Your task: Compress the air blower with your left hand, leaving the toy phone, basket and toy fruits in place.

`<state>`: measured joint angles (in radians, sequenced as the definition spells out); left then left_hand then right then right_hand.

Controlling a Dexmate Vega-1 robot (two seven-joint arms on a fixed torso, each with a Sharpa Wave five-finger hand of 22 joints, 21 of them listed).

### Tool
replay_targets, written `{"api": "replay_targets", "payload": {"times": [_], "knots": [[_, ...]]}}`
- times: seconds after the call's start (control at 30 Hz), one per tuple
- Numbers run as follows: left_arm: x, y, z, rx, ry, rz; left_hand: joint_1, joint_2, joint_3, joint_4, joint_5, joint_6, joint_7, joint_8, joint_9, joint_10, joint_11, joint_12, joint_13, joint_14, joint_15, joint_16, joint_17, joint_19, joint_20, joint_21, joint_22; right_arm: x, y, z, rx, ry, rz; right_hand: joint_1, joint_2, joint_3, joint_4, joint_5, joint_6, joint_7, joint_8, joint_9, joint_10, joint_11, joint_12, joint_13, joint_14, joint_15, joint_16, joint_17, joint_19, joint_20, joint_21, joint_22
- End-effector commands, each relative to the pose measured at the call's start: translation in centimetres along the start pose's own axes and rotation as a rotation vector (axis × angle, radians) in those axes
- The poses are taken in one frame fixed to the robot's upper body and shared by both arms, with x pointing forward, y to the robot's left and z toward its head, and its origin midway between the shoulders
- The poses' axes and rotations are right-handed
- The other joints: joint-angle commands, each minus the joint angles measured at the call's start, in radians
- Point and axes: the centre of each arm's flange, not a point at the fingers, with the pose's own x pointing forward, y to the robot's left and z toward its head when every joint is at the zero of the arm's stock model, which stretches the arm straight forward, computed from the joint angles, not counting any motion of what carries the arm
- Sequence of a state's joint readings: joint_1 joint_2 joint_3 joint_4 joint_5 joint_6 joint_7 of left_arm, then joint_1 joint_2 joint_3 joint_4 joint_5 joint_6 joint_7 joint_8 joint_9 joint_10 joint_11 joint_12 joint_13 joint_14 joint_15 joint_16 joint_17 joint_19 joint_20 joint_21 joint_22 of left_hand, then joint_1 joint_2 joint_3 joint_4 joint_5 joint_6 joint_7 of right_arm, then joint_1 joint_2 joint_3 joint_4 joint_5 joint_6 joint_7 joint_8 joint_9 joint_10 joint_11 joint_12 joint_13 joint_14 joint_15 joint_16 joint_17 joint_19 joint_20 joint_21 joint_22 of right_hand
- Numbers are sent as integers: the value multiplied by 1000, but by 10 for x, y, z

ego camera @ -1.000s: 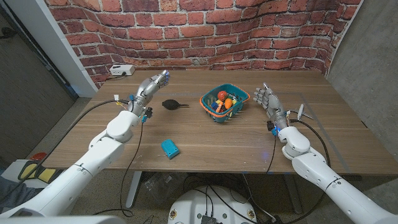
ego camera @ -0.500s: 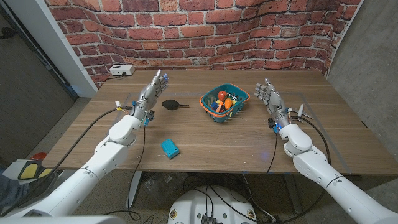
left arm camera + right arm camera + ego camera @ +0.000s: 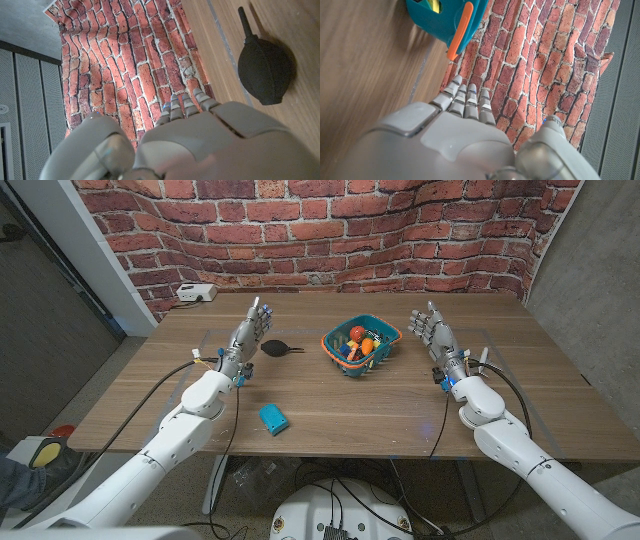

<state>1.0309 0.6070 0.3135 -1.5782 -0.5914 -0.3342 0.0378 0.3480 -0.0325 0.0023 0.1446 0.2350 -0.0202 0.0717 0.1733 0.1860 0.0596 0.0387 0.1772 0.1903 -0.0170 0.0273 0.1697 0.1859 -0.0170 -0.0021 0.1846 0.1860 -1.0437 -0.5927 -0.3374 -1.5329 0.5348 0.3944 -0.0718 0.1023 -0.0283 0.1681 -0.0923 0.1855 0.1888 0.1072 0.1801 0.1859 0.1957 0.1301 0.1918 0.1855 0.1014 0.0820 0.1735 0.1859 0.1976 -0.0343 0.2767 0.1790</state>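
Air blower [image 3: 274,347]: small black rubber bulb w/ thin nozzle, lying on table; left robot hand [image 3: 247,330] beside, fingers apart.

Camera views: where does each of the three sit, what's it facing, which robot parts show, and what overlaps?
Head view: from the robot's head, down over the wooden table; both arms, left robot hand, right robot hand, air blower, basket, toy phone.
Left wrist view: along the left robot hand's palm toward the brick wall; air blower beside it.
Right wrist view: along the right robot hand's palm; basket corner, wall.
Shared: air blower in head and left wrist views; basket in head and right wrist views.
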Motion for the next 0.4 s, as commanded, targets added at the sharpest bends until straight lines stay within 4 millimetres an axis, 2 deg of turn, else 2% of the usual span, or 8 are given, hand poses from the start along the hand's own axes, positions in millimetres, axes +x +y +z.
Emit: {"api": "replay_targets", "payload": {"times": [0.03, 0.4], "knots": [[-4, -6, -4, -29, -13, 16, -6, -5, -9, 1, 8, -13, 2, 2, 0, -15, -2, 2, 2, -19, 5, 0, 0, -24, -6, -1, 1, 0, -3, 1, 9, -4, 18, -8, -5, -6, 2, 5, -3, 4, -3, 2, -9, 3, -3, 0, -13, 3, 2, 0, -5, -7, -10, 3], [-5, -7, -6, -31, -18, 18, -8, -5, -13, -1, 10, -15, 5, 6, 0, -19, -2, 6, 1, -22, 3, 4, 0, -31, -7, 1, 1, -2, -4, -3, 21, 7, 10, -12, -8, -10, 3, 6, -5, 7, 0, 1, -7, 3, 1, -1, -13, 8, 4, -1, -5, -7, -13, 3]]}}
